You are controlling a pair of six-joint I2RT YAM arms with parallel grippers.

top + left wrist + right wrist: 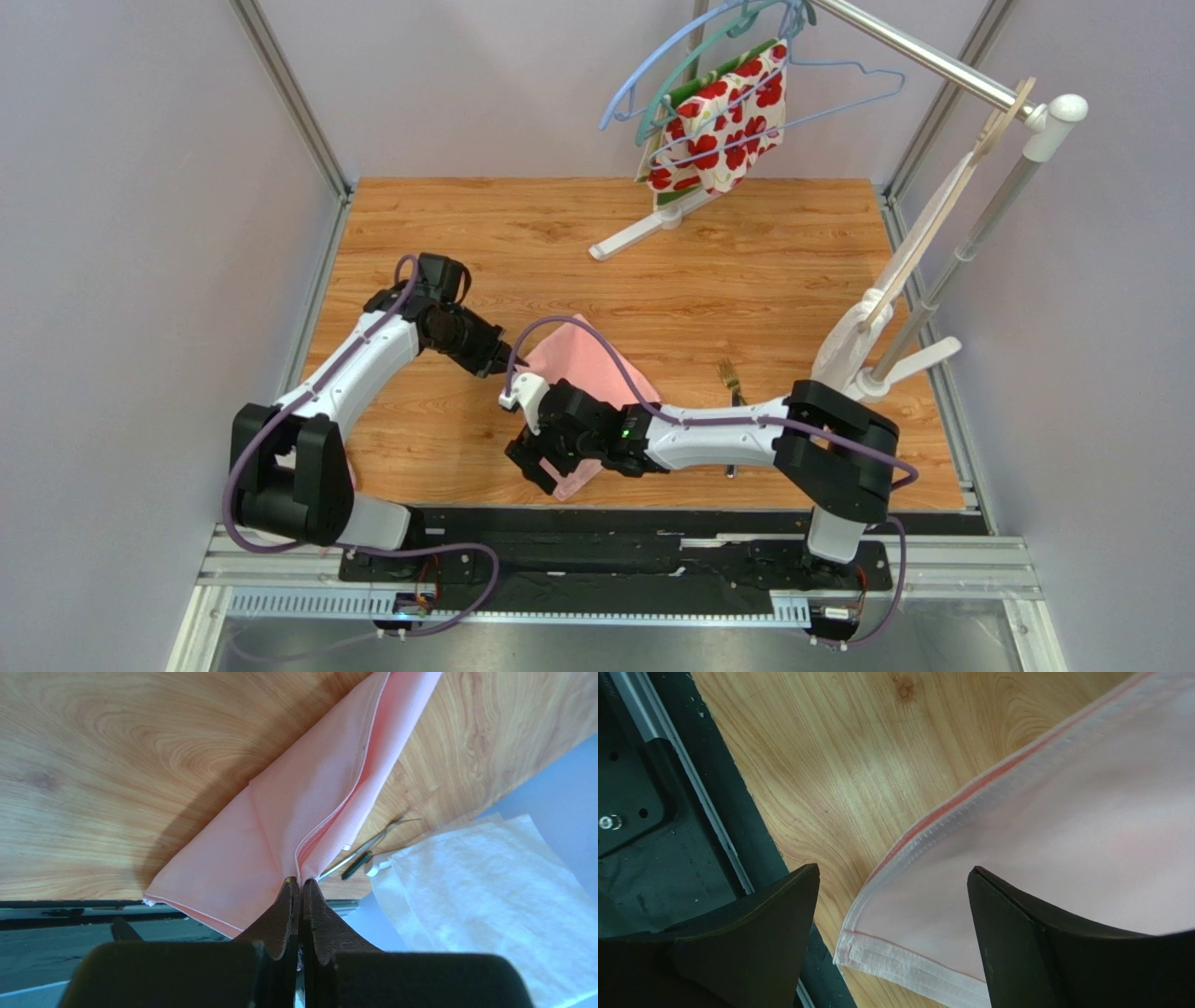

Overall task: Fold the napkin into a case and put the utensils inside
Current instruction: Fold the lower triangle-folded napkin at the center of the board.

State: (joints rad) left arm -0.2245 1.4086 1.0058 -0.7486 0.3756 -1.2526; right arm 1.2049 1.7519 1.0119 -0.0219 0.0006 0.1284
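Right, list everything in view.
napkin: one, light pink, mid-table
fork: one, silver, right of the napkin
dark utensil: one, beside the fork
floral cloth: one, red-and-white, on the hangers
hangers: at least two, blue and teal, on the rack
wooden hanger: one, pale, rack's right end
rack: one, white, far right
white cloth: one, past the table's edge
table: one, wood
left fingers: black, shut on the napkin
right fingers: black, open over the napkin's near corner
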